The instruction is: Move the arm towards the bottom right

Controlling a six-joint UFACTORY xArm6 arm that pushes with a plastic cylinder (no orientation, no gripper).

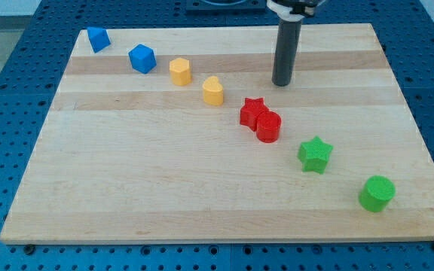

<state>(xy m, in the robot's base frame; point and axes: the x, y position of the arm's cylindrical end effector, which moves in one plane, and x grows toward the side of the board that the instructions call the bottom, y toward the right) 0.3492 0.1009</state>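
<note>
Tool is a bare dark rod, no jaws, so nothing released, clenched or grasped; my tip (281, 83) sits on the bench (164, 196) in the far part, right of centre. Tip touches no block. Nearest ones: red star (252, 111) and red cylinder (269, 126), both nearer and slightly left of the tip, touching each other. Yellow heart-like block (213, 90) is left of the tip, at about the same depth.

Blocks run in a diagonal line from far left to near right: blue block (98, 38) at the far-left corner, blue cube-like block (142, 58), yellow hexagon-like block (180, 71), the heart-like yellow one, the red pair, green star (315, 154), green cylinder (376, 193). Both greens are well apart from the tip, toward the near right.

Near-right corner of the bench lies beyond the green cylinder. Blue pegboard surface (6, 113) surrounds the bench.
</note>
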